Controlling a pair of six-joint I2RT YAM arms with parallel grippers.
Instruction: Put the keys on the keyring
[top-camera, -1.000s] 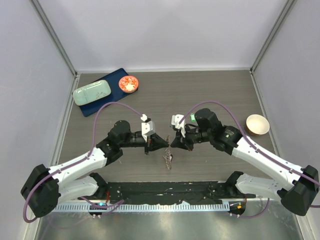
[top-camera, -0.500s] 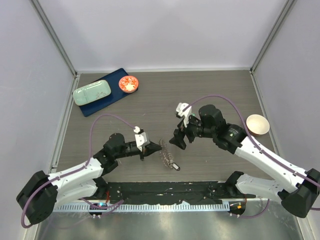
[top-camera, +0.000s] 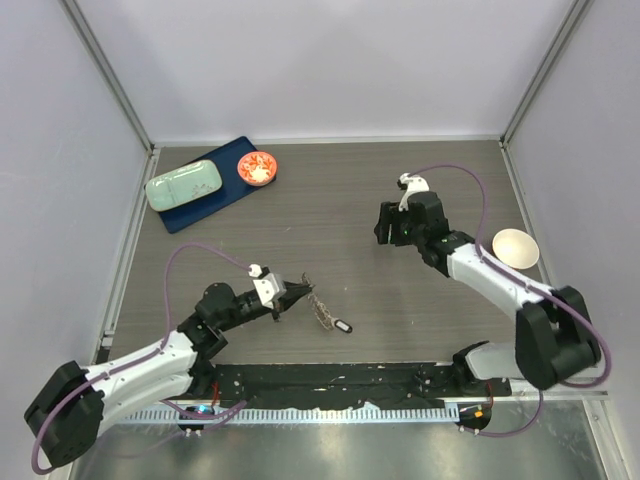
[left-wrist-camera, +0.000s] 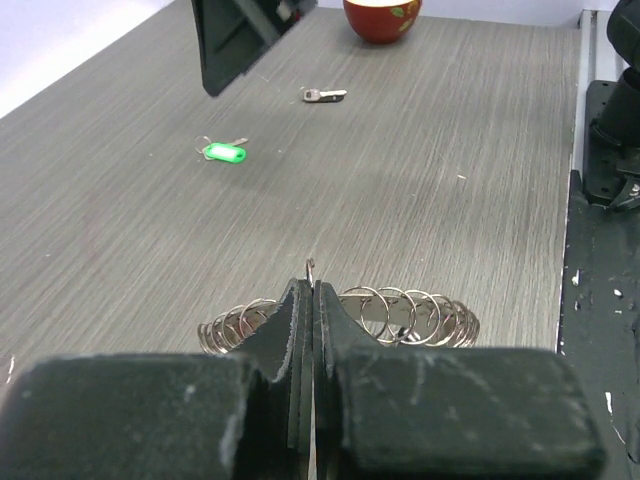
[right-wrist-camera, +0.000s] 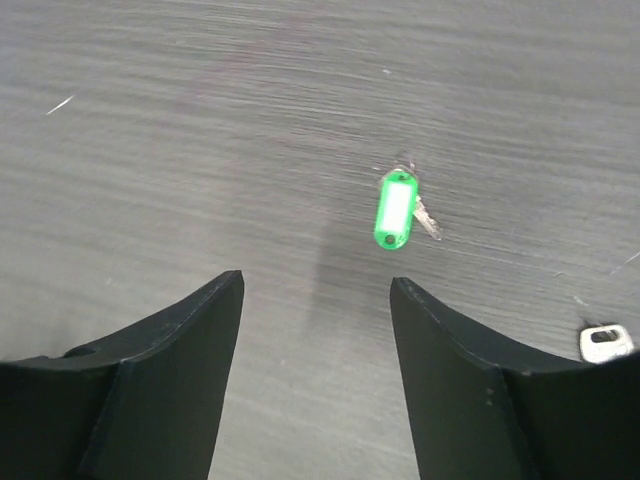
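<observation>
- The left gripper (top-camera: 298, 290) has its fingers pressed together, pinching the rim of the keyring (top-camera: 320, 309).
- The keyring sits at about 6 o'clock from the middle of the table (top-camera: 420, 300). In the left wrist view its loops (left-wrist-camera: 400, 312) fan out on both sides of the closed fingers (left-wrist-camera: 300, 330).
- The right gripper (top-camera: 385, 230), at about 2 o'clock from the table's middle, holds nothing; its fingers stand wide apart.
- The green-tagged key (right-wrist-camera: 396, 210) lies flat on the table, at 1 o'clock from the gap between the right fingers (right-wrist-camera: 190, 340).
- A second small key (right-wrist-camera: 605, 342) lies at 4 o'clock from the green one, apart from it.
</observation>
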